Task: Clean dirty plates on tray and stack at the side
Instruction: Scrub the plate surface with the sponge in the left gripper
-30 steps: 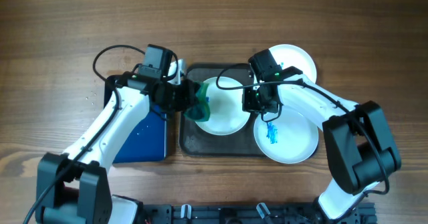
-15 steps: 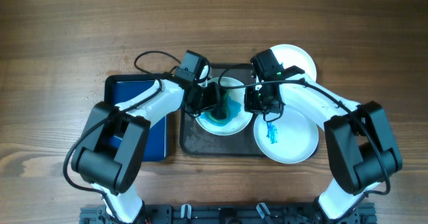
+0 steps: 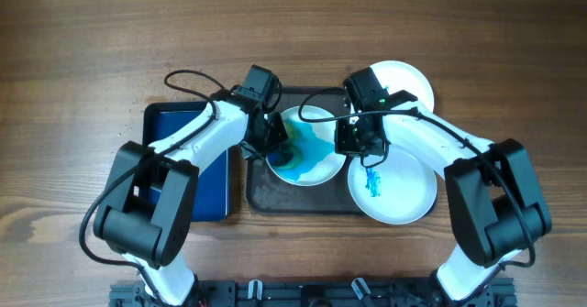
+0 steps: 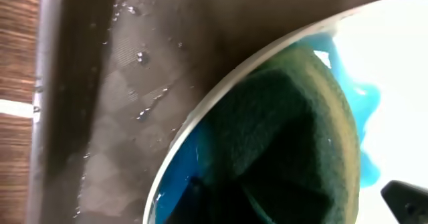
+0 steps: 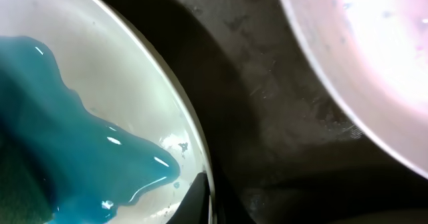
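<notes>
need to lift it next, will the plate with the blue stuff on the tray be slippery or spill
Probably slippery: glossy blue liquid pools on the plate beside the sponge, and droplets dot the tray. It looks rigid and shallow, so tilting it would likely spill the pool.

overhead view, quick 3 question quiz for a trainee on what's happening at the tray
1. True or false: the sponge rests on the bare tray, not on the middle plate.
2. The right gripper grips: A the tray's edge, B the middle plate's rim, C the sponge.
3. Fill in: the smear on the middle plate is ___ in colour.

Key: 1 false, it sits on the middle plate. 2 B. 3 blue.
</notes>
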`<state>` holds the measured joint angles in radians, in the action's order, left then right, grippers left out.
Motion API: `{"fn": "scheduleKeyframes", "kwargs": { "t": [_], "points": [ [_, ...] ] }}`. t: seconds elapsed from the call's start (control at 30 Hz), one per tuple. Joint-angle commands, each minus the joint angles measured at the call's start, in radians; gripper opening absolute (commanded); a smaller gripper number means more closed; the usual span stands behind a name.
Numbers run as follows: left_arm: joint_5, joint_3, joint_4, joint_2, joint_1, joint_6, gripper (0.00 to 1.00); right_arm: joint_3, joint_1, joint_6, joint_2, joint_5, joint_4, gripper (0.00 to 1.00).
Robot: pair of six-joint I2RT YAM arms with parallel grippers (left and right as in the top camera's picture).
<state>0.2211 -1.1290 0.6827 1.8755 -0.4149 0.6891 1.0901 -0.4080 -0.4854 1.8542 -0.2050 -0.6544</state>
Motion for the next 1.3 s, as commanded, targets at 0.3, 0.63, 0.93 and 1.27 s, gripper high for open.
{"fn": "scheduleKeyframes", "kwargs": {
  "t": [0.3,0.63,0.93,1.27],
  "points": [
    [0.143,0.007,-0.010,0.068,-0.232,-0.352,0.04,-0.013,0.003,0.014,0.007,0.068,-0.017,0.04],
    [0.203,-0.001,-0.268,0.068,-0.208,-0.157,0.04,-0.013,0.003,0.014,0.007,0.067,-0.024,0.04],
    [-0.122,-0.001,-0.367,0.070,-0.154,0.031,0.04,-0.013,0.003,0.015,0.007,0.068,-0.055,0.04],
    [-0.414,-0.001,0.042,0.069,-0.067,0.060,0.04,-0.013,0.003,0.015,0.007,0.068,-0.053,0.04]
  ]
}}
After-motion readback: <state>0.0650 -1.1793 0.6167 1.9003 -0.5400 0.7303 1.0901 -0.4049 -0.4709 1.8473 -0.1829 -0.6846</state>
